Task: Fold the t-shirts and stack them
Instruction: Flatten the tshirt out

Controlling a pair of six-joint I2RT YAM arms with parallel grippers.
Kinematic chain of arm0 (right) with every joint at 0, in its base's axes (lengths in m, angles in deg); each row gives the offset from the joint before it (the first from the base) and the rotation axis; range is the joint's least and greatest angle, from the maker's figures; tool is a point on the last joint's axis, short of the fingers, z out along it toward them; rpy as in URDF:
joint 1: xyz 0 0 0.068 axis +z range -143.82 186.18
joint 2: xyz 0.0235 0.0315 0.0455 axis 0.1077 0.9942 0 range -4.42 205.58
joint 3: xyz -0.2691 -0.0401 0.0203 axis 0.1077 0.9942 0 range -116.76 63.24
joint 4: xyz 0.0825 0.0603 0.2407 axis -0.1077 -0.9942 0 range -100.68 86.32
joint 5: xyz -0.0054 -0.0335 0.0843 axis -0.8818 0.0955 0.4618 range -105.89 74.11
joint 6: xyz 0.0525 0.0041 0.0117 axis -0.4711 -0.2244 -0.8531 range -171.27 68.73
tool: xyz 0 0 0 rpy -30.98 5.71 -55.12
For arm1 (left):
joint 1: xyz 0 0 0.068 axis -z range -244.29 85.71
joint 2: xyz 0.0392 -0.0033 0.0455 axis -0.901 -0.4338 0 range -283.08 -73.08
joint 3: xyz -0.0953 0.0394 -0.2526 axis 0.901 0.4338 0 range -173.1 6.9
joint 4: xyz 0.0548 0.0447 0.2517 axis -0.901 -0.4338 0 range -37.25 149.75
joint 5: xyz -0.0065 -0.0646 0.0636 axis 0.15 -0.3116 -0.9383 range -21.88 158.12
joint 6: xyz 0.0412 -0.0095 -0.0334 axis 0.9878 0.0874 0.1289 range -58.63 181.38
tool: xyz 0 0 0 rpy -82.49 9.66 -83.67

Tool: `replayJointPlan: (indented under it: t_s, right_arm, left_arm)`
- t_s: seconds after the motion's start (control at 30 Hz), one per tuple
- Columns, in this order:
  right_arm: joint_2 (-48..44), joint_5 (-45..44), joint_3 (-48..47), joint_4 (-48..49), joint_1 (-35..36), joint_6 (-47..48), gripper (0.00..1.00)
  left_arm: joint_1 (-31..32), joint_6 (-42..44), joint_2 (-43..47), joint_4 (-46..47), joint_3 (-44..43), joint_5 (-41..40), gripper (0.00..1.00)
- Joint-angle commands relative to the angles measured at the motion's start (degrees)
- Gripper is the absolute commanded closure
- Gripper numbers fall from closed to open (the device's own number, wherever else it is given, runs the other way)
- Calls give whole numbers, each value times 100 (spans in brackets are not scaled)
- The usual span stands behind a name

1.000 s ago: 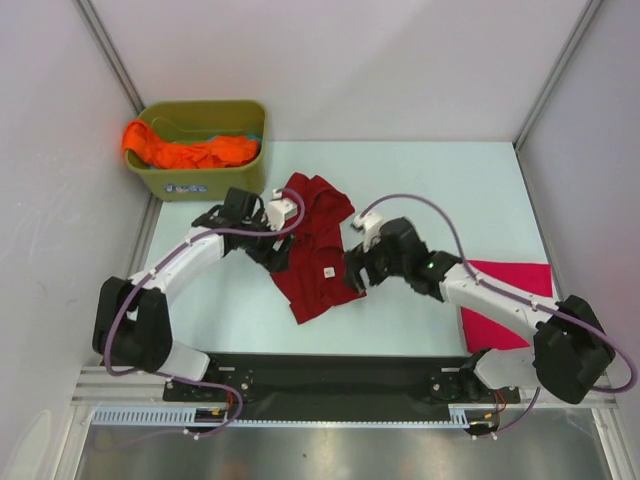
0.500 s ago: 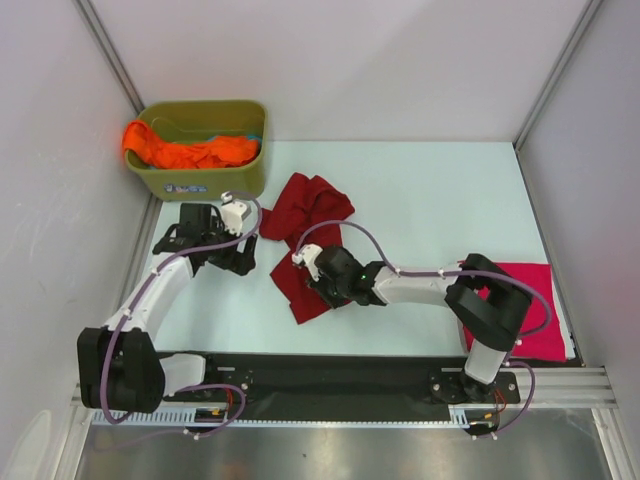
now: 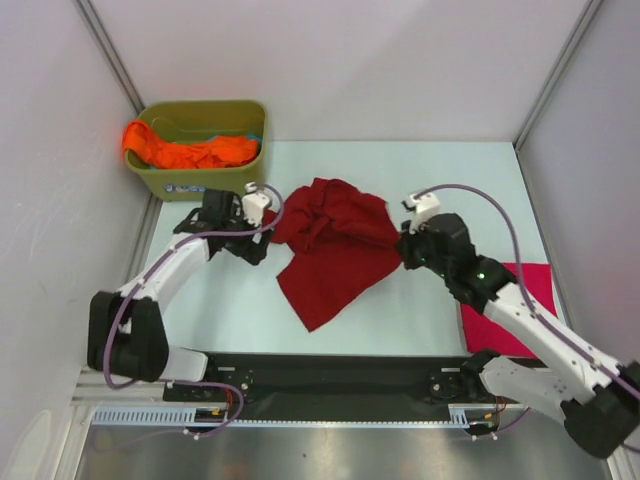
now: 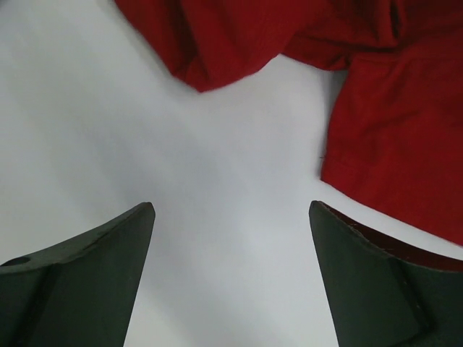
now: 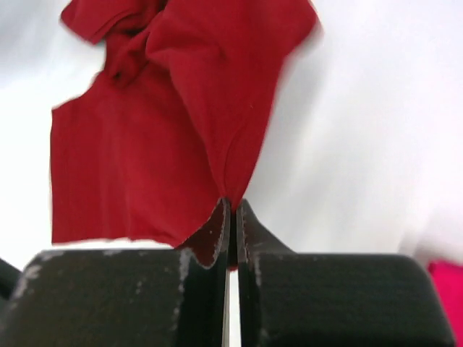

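A dark red t-shirt [image 3: 335, 245] lies crumpled and partly spread in the middle of the table. My right gripper [image 3: 405, 247] is shut on its right edge, and the right wrist view shows the red cloth [image 5: 181, 123] pinched between the closed fingertips [image 5: 233, 204]. My left gripper [image 3: 262, 240] stands open just left of the shirt, with bare table between its fingers [image 4: 108, 260] and the red cloth [image 4: 391, 137] ahead. A folded magenta-pink t-shirt [image 3: 535, 290] lies at the right, partly under my right arm. An orange t-shirt [image 3: 185, 152] hangs out of the tub.
An olive-green tub [image 3: 205, 150] stands at the back left corner of the table, close behind my left gripper. Enclosure walls rise on both sides and at the back. The black base rail [image 3: 340, 375] runs along the near edge.
My right gripper has shut on the red shirt's edge and pulled it to the right, spreading the cloth. My left gripper has come back close to the shirt's left side, still open.
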Motion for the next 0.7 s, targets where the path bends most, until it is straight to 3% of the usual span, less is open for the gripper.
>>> replayJointPlan:
  t_s: [0.0,0.2,0.27,0.4,0.47,0.5,0.53,0.6,0.63,0.67]
  right_arm:
    - [-534,194,401,-1001,-628,-286,100]
    - [-1143,771,577,-1327,-2018,-1042,100]
    - [-1091,1237,621,-1222,-2108,-1271,100]
    - [-1046,1214,779,-1222,-2135,-1500,100]
    - [-1117,1231,849,-1230,-2187,-1526,100]
    - [-1143,1214,841,-1248,-2205,-1518,100]
    - [-1169,1205,849,-1274,-2240,-1509,100]
    - [-1205,1170,876,-1275,-2372,-1552,100]
    - [-1205,1169,876,-1205,-2433,-1570,100]
    - [-1170,1135,850,-1135,-2547,-1588,100]
  left_arm:
    - [484,569,-570,462,-465,-359,5]
    - [1028,885,-1853,761,-1432,-376,0]
    - [1161,956,-2300,858,-1651,-411,0]
    - [1372,966,-2935,920,-2118,-368,1]
    - [1399,895,-3128,789,-2398,-123,7]
    - [1425,851,-3146,727,-2426,157,13]
    - [1434,825,-3155,753,-2426,264,31]
    - [1434,746,-3138,753,-2417,475,55]
    - [1434,728,-3129,683,-2452,528,94]
    - [1426,684,-3094,622,-2575,503,100]
